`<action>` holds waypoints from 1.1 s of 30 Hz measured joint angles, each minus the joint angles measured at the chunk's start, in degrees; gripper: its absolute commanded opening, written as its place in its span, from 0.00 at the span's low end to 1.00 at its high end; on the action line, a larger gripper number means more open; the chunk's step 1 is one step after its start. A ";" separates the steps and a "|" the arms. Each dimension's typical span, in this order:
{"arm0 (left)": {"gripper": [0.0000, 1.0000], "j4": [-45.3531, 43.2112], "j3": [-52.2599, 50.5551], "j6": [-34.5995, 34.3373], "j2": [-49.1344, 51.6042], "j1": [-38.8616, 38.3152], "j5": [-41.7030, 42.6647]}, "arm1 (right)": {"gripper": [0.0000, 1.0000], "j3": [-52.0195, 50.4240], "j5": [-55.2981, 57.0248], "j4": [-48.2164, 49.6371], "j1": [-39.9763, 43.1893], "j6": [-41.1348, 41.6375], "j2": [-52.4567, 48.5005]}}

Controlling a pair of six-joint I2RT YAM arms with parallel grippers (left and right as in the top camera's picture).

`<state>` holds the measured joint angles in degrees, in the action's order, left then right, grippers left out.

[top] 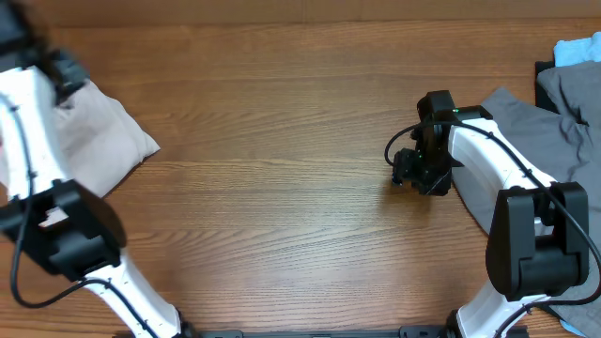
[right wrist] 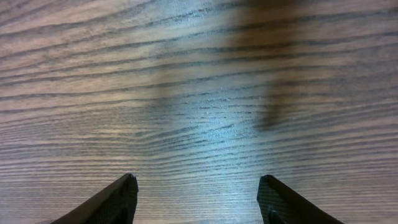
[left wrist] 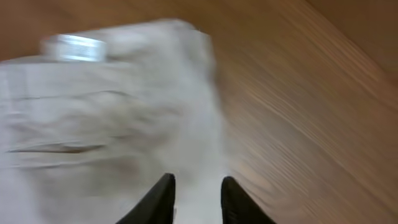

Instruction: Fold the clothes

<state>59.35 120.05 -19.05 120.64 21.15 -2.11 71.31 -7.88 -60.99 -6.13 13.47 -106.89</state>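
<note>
Overhead view: the shorts (top: 105,141) lie at the far left edge of the desk (top: 282,103), partly under the left arm, with one corner pointing toward the desk's middle. The arm hides so much of them that their long axis cannot be told from above. The left pincer (top: 52,61) is directly over the far part of the shorts, whereas the right pincer (top: 411,169) hangs over bare wood, well apart from them and just beside a grey garment (top: 535,117); a light blue garment (top: 577,49) lies in the far right corner. The left arm is therefore much the nearer to the shorts. Left wrist view (blurred): the shorts (left wrist: 112,112) spread ahead and to the left of the left pincer (left wrist: 198,180), their right edge running away from it almost in line with the right fingertip, and a small white tag (left wrist: 74,46) lies at the far corner. The fingers stand narrowly parted over the cloth, with no fold visibly pinched between them; contact with the fabric cannot be told. Right wrist view: the right pincer (right wrist: 198,180) is spread wide above bare desk, holding and touching nothing. Judged from this layout, any next fold falls to the left arm, unless the right arm crosses the desk.
</note>
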 measured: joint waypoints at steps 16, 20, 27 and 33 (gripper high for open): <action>0.04 17.59 0.22 -2.32 17.14 -14.93 -2.62 | 0.66 0.02 0.02 -2.32 0.00 -0.66 0.00; 0.04 21.11 0.22 -3.74 17.16 -12.68 -6.12 | 0.66 0.02 0.00 -2.45 0.00 -0.90 0.00; 0.04 23.91 -0.68 -4.83 17.16 -9.14 -9.46 | 0.66 0.02 0.00 -2.51 0.00 -1.25 0.00; 0.04 24.50 -3.30 -4.85 17.16 -7.98 -12.41 | 0.66 0.02 0.00 -2.49 0.00 -1.31 0.00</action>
<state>83.85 116.75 -23.90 137.80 13.17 -14.52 71.33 -7.88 -63.48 -6.13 12.16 -106.89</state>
